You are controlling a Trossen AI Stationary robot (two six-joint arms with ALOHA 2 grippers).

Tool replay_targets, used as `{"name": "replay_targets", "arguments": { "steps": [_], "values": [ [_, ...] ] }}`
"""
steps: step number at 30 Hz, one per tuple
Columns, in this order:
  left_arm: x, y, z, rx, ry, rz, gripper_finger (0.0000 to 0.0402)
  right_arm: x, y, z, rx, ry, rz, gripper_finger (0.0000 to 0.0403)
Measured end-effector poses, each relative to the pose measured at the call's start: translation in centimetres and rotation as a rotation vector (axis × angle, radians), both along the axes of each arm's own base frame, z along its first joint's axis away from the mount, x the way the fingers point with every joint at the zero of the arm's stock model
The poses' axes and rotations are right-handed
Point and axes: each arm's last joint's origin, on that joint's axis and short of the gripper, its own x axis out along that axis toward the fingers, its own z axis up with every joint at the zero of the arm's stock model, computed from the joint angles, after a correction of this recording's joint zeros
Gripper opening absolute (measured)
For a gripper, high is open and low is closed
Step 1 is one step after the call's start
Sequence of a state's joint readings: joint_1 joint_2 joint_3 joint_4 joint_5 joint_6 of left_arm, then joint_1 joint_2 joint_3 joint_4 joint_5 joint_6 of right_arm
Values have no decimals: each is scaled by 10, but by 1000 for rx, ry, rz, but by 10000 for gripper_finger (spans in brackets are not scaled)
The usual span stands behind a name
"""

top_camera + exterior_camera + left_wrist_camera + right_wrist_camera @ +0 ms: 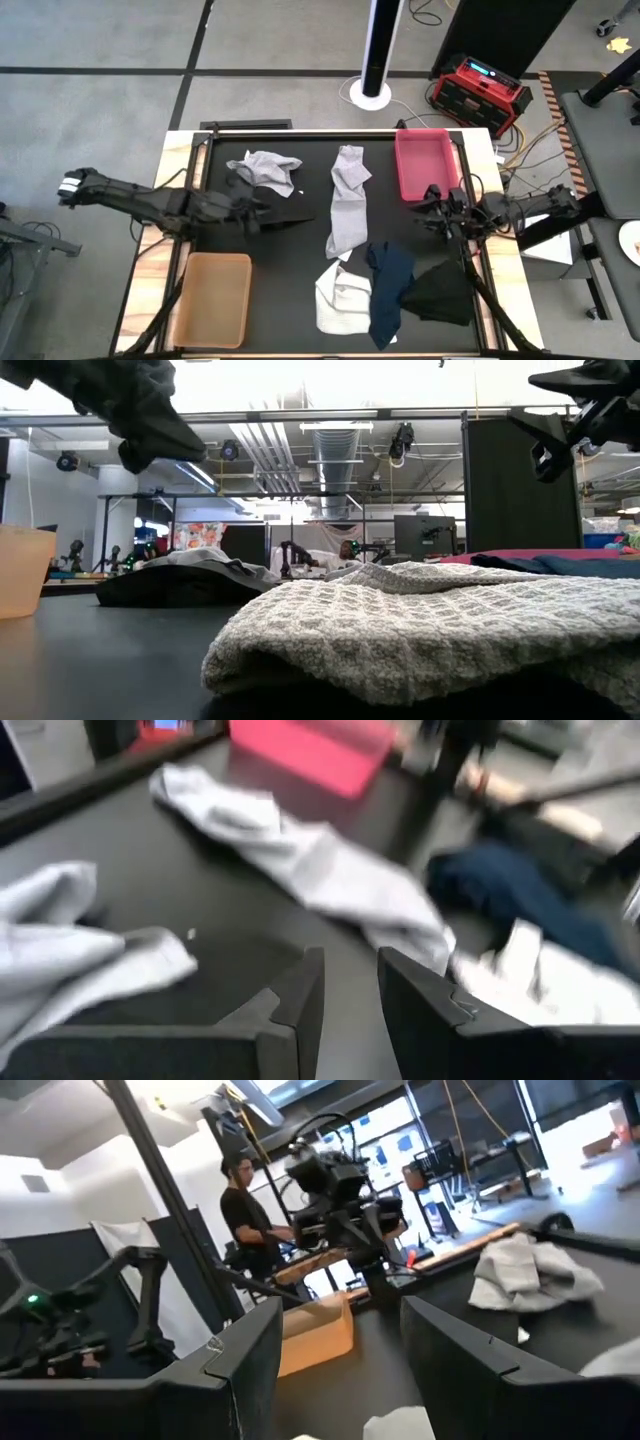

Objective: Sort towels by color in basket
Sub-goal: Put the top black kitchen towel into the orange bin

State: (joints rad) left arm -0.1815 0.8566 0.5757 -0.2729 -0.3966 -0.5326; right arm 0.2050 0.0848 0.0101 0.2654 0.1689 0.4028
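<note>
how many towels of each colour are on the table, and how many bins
light grey or white towels: 3 (crumpled one, long one, folded one)
navy blue towel: 1
black towels: 2 (one by the left arm, one at the right)
bins: 2 (pink bin, tan bin)
total: 8

Robotics lab: exposed ceiling ducts (335,445), monitors (424,535), other arm rigs (335,1190) (a person (245,1210) working there).

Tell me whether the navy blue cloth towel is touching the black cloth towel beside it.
Touching. The high view shows the navy blue towel lying edge to edge with the black towel near the table's front right, with no bare tabletop between them.
</note>
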Motion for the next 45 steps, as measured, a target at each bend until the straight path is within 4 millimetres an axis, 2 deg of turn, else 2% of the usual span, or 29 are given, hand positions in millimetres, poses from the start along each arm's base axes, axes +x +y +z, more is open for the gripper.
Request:
{"name": "replay_targets", "arguments": {
  "steps": [4,9,13,17,22,27,30,34,39,45],
  "values": [
    [8,-10,5,2,87,-29,82,2,0,-2,47,24,9,196],
    [19,-15,-3,22,253,-26,87,3,1,-3,97,35,19,196],
    [32,-18,-10,32,327,-12,117,3,1,-3,100,38,30,196],
    [49,-21,-6,21,391,29,167,3,1,-3,123,36,35,196],
    [69,-22,-4,82,522,165,218,3,1,-3,129,36,36,196],
    [86,-21,-8,95,655,213,225,2,1,0,134,13,36,196],
    [94,-21,-17,147,721,161,224,2,1,1,137,-4,37,196],
    [95,-21,-32,213,799,113,224,2,1,5,137,-5,38,196],
    [93,-22,-38,280,782,37,224,1,1,8,112,-13,40,196],
    [80,-21,-58,342,785,-85,224,1,1,7,105,3,39,196]
  ]
}}
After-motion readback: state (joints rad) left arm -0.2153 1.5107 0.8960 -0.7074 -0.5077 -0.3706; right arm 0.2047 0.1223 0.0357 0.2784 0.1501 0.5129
